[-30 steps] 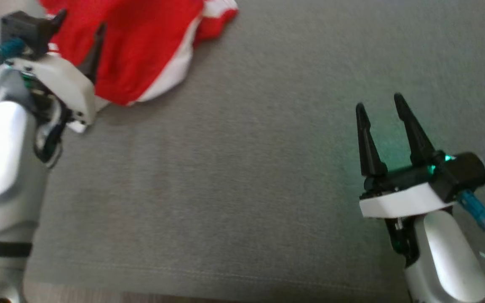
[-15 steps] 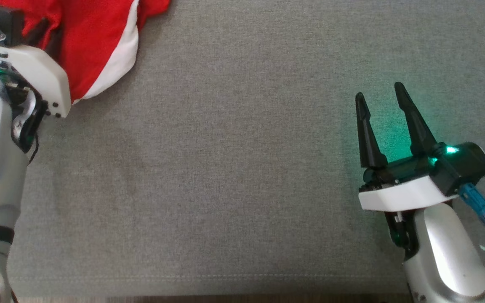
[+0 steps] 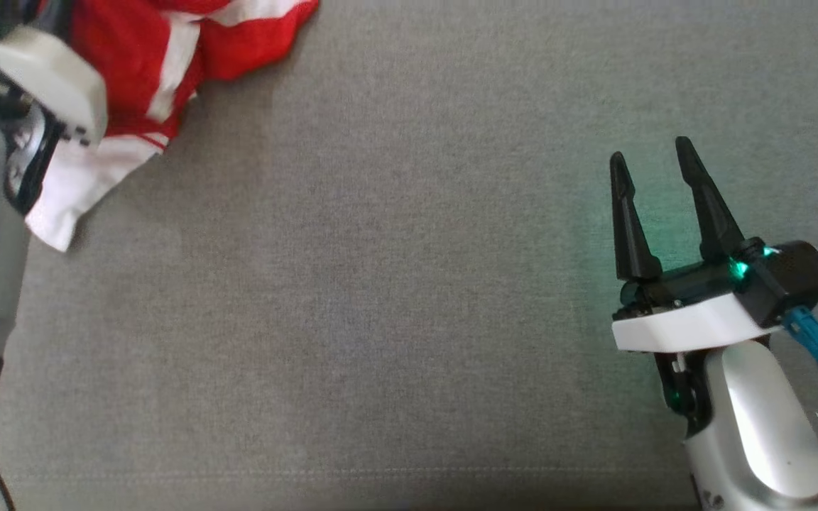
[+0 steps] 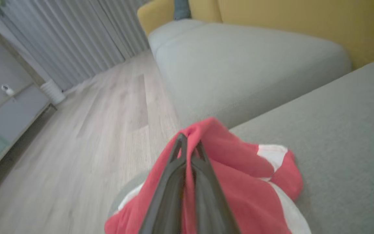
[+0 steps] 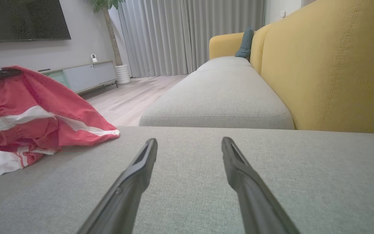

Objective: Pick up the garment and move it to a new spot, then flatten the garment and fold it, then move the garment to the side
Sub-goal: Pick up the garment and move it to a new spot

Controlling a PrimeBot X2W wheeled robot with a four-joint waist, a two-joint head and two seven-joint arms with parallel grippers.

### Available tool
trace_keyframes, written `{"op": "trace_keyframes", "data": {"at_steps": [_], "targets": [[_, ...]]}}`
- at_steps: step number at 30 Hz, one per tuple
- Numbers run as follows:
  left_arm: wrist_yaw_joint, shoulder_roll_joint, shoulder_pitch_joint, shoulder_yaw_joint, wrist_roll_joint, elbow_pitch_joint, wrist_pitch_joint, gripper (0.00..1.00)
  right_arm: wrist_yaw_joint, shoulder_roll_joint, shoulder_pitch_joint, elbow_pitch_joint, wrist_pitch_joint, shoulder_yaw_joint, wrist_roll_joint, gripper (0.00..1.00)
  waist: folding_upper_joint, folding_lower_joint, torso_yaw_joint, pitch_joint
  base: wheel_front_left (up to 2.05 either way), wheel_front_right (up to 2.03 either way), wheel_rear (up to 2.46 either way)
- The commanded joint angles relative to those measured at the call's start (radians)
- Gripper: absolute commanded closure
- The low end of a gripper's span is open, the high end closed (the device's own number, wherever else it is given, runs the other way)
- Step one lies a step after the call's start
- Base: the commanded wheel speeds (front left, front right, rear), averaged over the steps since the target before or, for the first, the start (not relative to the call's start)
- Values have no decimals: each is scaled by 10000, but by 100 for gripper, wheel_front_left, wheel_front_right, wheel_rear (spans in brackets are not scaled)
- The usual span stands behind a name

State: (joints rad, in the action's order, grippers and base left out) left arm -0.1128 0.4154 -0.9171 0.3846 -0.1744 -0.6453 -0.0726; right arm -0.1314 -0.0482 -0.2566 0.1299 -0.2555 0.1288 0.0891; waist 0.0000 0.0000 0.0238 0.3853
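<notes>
— Where's the garment [image 3: 139, 64]?
— At the far left corner of the grey cushion [image 3: 395, 284], next to the edge above the wood floor [image 4: 86, 136]. My left gripper [image 4: 188, 143] is pinched tight on a red fold, and the rest is bunched below it.
— And the right?
— My right gripper [image 3: 652, 155] is well apart from it with fingers spread. Bare cushion lies between them, and the yellow backrest [image 5: 330, 65] is beside it.

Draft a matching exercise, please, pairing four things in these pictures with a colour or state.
Things:
1. left gripper
2. right gripper
3. garment
4. backrest

Colour or state:
a. yellow
b. open, holding nothing
c. red and white
d. shut on the garment

Pairs: 1-d, 2-b, 3-c, 4-a.
</notes>
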Motion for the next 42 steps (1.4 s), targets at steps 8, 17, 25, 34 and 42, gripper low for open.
{"op": "trace_keyframes", "data": {"at_steps": [8,17,25,34,42], "targets": [[-24,336,-793,748,570,2051,-190,100,7,-20,339,-113,-63,-14,380,0,0,0,-476,-1344,0,0,0],[-143,-323,-126,1950,-180,4470,706,100,7,-20,857,-44,-63,-306,591,0,0,0,-1423,-2299,0,0,0],[-76,-1168,1454,2363,-2343,5798,2754,100,7,-20,983,-178,-63,-480,735,0,0,0,-2279,-1867,0,0,0],[22,-1007,1836,2431,-2539,3322,2774,100,7,-20,467,-364,-63,-114,1034,0,0,0,-2822,-890,0,0,0],[808,-1235,1690,2083,-2163,785,860,80,7,-20,351,-308,-63,-77,1042,0,0,0,-2804,-622,0,0,0]]}}
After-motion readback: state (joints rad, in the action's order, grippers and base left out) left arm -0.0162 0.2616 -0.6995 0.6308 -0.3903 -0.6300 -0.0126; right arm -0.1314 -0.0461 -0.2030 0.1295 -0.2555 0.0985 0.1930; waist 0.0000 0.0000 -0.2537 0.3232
